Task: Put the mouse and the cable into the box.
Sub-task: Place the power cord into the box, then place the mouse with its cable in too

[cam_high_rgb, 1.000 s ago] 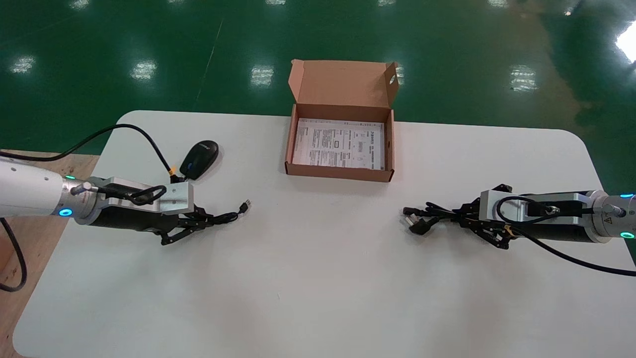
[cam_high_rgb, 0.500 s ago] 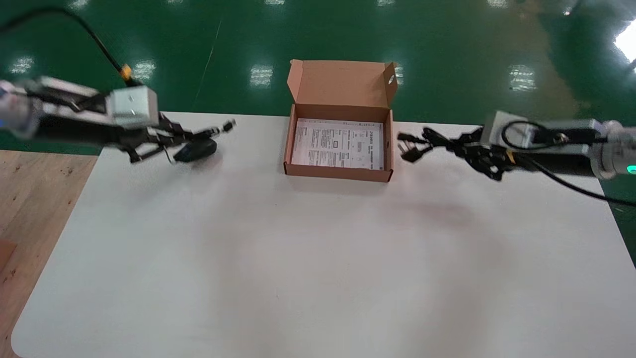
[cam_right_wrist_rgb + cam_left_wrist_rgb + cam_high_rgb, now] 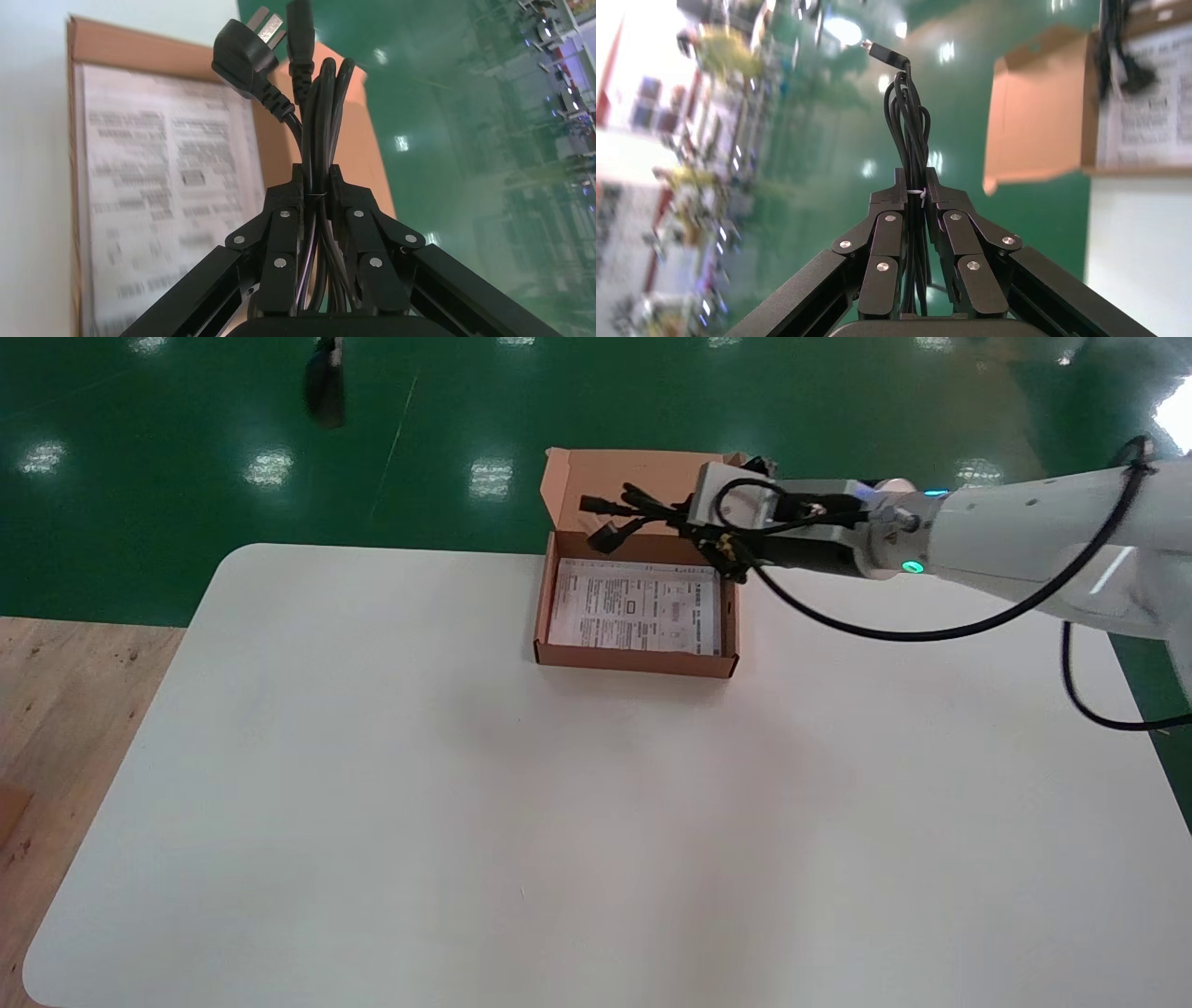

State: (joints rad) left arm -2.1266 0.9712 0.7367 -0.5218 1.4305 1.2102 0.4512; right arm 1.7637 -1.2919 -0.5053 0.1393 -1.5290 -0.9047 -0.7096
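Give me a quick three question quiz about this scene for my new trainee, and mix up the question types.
1. True or false: the box has its lid shut.
2. What does the right pincer grip? A) a mouse B) a bundled power cable C) a pen
3. Fill in: on the bottom of the box lies a printed ___.

Key: 1 false; 2 B; 3 sheet.
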